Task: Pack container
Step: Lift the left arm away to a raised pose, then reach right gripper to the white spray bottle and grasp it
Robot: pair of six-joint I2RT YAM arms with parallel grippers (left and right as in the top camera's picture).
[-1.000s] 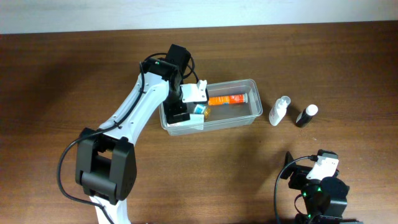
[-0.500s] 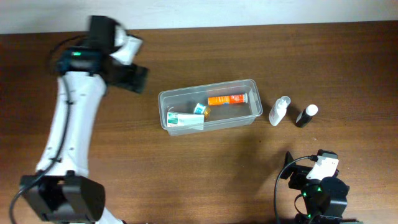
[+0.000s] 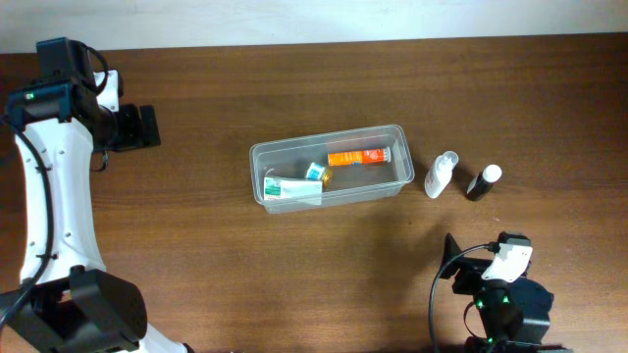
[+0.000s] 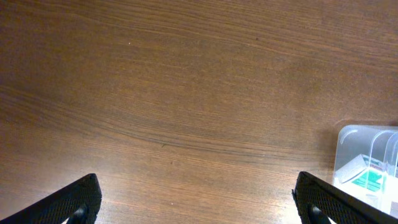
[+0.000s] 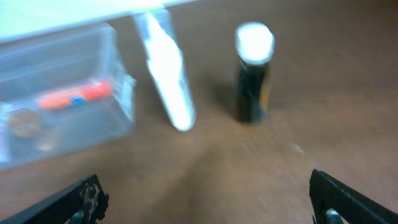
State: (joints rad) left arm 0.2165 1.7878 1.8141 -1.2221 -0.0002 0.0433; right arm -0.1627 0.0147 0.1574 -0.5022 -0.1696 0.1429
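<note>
The brown wooden table (image 3: 324, 275) is seen across the whole overhead view. The white left arm (image 3: 54, 186) is stretched along the 9 o'clock edge, and its left gripper (image 3: 132, 128) is held over bare wood at 10 o'clock, well apart from everything. In the left wrist view its 2 fingertips (image 4: 71, 202) are caught at the bottom corners, spread wide, with nothing held between them.

The container (image 3: 397, 181), a clear tub, is found at the centre of the table, long side running 9 to 3 o'clock. The right arm (image 3: 500, 294) is moving at 5 o'clock. The right gripper (image 5: 205, 208) is aimed at the bottles, fingers parted wide, and nothing is gripped.

Inside the tub, a white and green box (image 3: 291, 188) is lodged in the 7 o'clock corner, and an orange tube (image 3: 356, 157) is laid along the 12 o'clock wall. A small teal and amber item (image 3: 316, 173) is tucked between them; its kind cannot be told.

Just outside, at 3 o'clock of the tub, a white bottle (image 3: 441, 175) is spotted. A black bottle with a white cap (image 5: 252, 74) is stood upright just beside it.
</note>
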